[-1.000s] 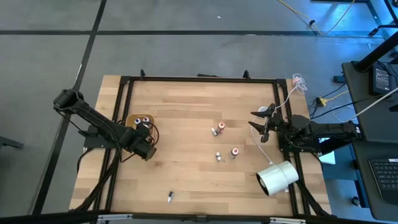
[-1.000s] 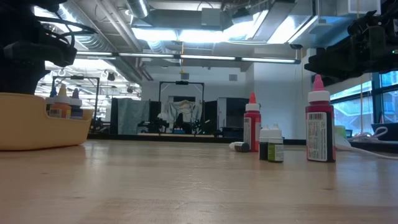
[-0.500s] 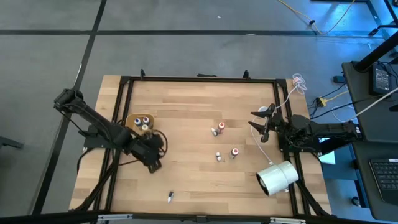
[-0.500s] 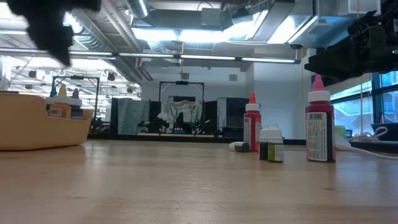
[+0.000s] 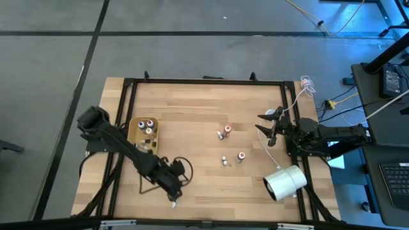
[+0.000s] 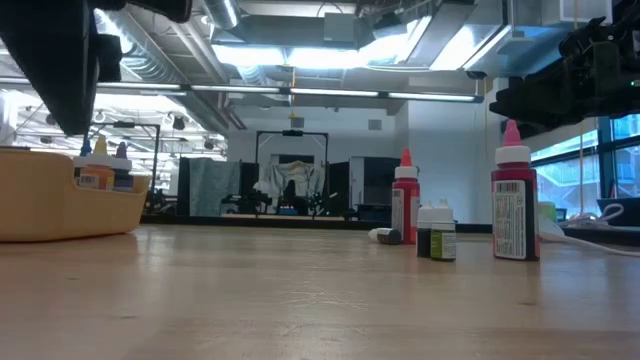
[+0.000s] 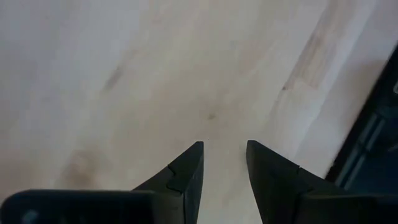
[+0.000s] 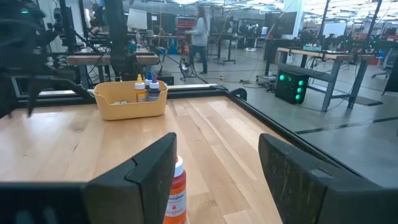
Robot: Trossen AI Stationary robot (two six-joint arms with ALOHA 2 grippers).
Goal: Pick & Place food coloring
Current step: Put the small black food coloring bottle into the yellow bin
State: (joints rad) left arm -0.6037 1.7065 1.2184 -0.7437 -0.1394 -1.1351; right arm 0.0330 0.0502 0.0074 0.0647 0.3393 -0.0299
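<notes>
The left end effector (image 5: 174, 189), fingers parted and empty, has been swung from the tan shallow tray (image 5: 135, 131) of small bottles to just above a lone tiny dropper bottle (image 5: 174, 203) on the wooden tabletop (image 5: 198, 172), seemingly the next pick.

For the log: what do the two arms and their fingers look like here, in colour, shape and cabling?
Both arms are black and slim-linked. The left arm carries a thin black cable looping beside its gripper; its fingers are dark, matte and taper to blunt wedge tips. The right arm is bulkier near the wrist; the right gripper has broad, flat black fingers. No markings are visible.
</notes>
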